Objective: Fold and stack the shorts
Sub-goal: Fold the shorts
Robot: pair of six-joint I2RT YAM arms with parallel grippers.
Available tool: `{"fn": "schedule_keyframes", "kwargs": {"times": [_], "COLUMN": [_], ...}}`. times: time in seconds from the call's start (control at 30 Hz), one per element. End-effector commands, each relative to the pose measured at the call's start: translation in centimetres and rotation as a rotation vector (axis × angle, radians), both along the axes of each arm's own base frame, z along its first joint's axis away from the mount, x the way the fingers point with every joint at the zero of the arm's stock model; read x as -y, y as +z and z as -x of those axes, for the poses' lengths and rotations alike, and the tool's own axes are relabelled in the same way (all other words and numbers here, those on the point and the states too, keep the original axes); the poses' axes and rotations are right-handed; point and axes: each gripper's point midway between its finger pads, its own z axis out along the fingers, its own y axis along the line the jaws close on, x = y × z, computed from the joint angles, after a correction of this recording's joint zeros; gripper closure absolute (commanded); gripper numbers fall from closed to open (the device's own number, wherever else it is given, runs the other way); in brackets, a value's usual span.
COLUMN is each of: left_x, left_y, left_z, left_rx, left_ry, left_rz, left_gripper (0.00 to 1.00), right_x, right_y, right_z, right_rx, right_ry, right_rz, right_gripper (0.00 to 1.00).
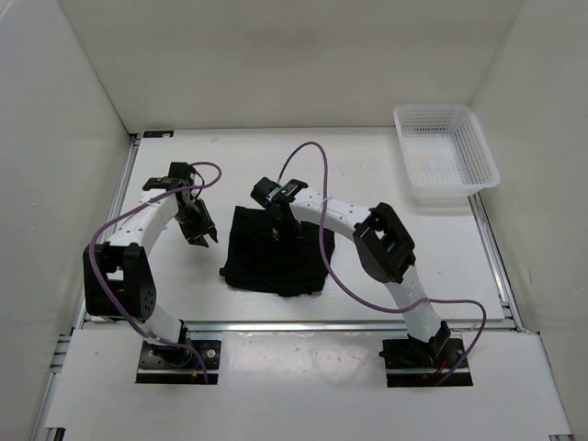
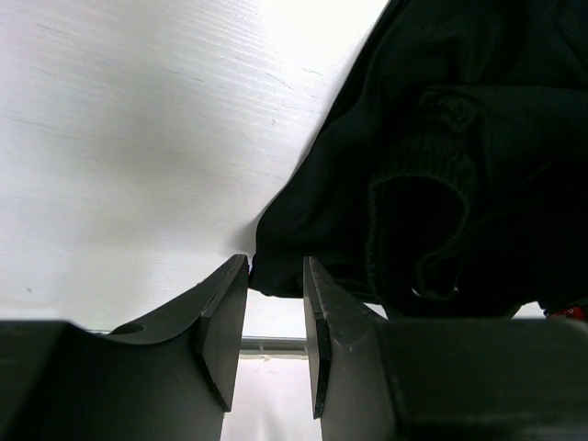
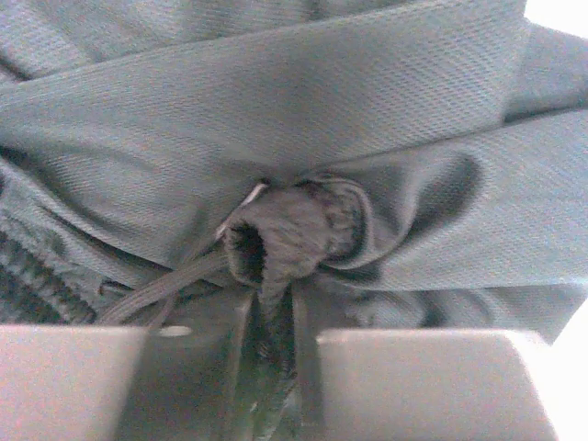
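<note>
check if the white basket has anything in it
Empty: the white basket shows only its bare mesh floor, and the shorts lie on the table.

- Left gripper (image 2: 276,268): two dark jaws rise from the bottom of the frame. They stand a narrow gap apart, with nothing between them.
- The shorts (image 2: 478,119): black fabric, bunched, filling the upper right. A ribbed waistband fold curls in the middle of the heap.
- The lowest fold of the shorts lies just beyond the jaw tips; contact cannot be told.
- White counter (image 2: 138,138) is bare on the left.
- A grey strip (image 2: 273,344) crosses the gap low down, possibly a counter edge.
</note>
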Motion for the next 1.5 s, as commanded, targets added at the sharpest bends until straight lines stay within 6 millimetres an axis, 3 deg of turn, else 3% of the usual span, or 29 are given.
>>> {"fn": "schedule_keyframes", "kwargs": {"times": [0.0, 0.1, 0.27, 0.37, 0.43, 0.5, 0.63, 0.7, 0.73, 0.8, 0.87, 0.97, 1.0, 1.03, 1.1, 1.17, 1.23, 1.27, 1.3, 1.33, 1.37, 1.4, 1.43, 1.47], "left_x": [0.1, 0.1, -0.5, -0.4, -0.3, -0.4, 0.0, 0.0, -0.3, -0.7, -1.7, -3.3, -3.8, -4.1, -4.7, -5.1, -4.7, -4.4, -3.5, -2.4, -1.7, -0.5, 0.5, 1.0], "left_y": [0.9, 1.2, 0.8, -1.2, -2.7, -4.7, -6.0, -6.1, -6.1, -6.1, -5.7, -4.5, -3.7, -3.3, -2.0, 0.1, 2.8, 3.6, 4.7, 5.3, 5.6, 5.7, 6.0, 6.0], "left_z": [-0.1, -0.4, -0.5, -0.8, -1.0, -1.1, -1.5, -1.7, -1.8, -1.9, -2.2, -2.0, -2.2, -2.0, -2.2, -2.6, -3.0, -3.0, -3.3, -3.1, -2.7, -2.2, -2.0, -1.9], "left_rx": [0.042, 0.054, 0.040, 0.009, -0.018, -0.069, -0.094, -0.097, -0.097, -0.097, -0.085, -0.065, -0.036, -0.036, -0.012, 0.038, 0.106, 0.124, 0.154, 0.162, 0.167, 0.159, 0.167, 0.166], "left_ry": [-0.016, -0.024, -0.017, -0.017, -0.019, -0.025, -0.028, -0.028, -0.019, -0.006, 0.038, 0.106, 0.119, 0.132, 0.162, 0.172, 0.131, 0.107, 0.049, 0.010, -0.020, -0.068, -0.094, -0.112], "left_rz": [0.007, 0.006, -0.025, -0.027, -0.022, -0.017, 0.002, 0.001, 0.002, 0.002, 0.006, 0.011, 0.012, 0.012, 0.014, 0.013, -0.002, -0.004, -0.010, 0.017, 0.032, 0.048, 0.072, 0.073], "left_gripper": [0.58, 0.58, 0.58, 0.58, 0.61, 0.72, 0.89, 0.89, 0.89, 0.89, 0.88, 0.82, 0.82, 0.82, 0.82, 0.81, 0.79, 0.75, 0.71, 0.68, 0.56, 0.49, 0.42, 0.36], "right_x": [1.1, 0.6, -1.2, -2.9, -4.0, -5.6, -8.1, -9.3, -10.0, -11.5, -11.7, -11.8, -11.6, -11.2, -11.0, -9.9, -8.2, -6.9, -5.2, -3.7, -1.9, 0.1, 1.6, 3.4], "right_y": [2.9, 4.2, 7.3, 9.6, 9.9, 10.6, 10.3, 10.6, 9.7, 9.5, 9.3, 10.6, 12.2, 11.8, 13.6, 13.8, 15.7, 14.7, 16.7, 16.7, 15.2, 16.7, 16.5, 14.8], "right_z": [0.1, 0.5, 0.9, 1.0, 1.3, 1.5, 1.6, 1.8, 2.0, 2.8, 3.1, 3.4, 3.5, 3.7, 3.8, 3.4, 3.4, 3.6, 2.9, 2.5, 2.6, 2.1, 1.9, 2.2], "right_rx": [0.066, 0.091, 0.152, 0.193, 0.184, 0.185, 0.177, 0.160, 0.140, 0.096, 0.084, 0.119, 0.152, 0.149, 0.185, 0.222, 0.272, 0.269, 0.334, 0.347, 0.334, 0.367, 0.369, 0.339], "right_ry": [-0.013, 0.011, 0.078, 0.122, 0.163, 0.205, 0.271, 0.308, 0.329, 0.388, 0.396, 0.416, 0.428, 0.427, 0.430, 0.405, 0.370, 0.343, 0.292, 0.257, 0.220, 0.171, 0.141, 0.110], "right_rz": [0.015, 0.000, -0.052, -0.097, -0.112, -0.145, -0.173, -0.212, -0.221, -0.283, -0.297, -0.357, -0.387, -0.383, -0.422, -0.388, -0.383, -0.350, -0.354, -0.337, -0.299, -0.312, -0.300, -0.268], "right_gripper": [0.87, 0.99, 1.00, 1.00, 1.00, 1.00, 0.98, 0.90, 0.70, 0.45, 0.31, 0.21, 0.21, 0.21, 0.22, 0.25, 0.29, 0.31, 0.31, 0.31, 0.31, 0.29, 0.24, 0.22]}}
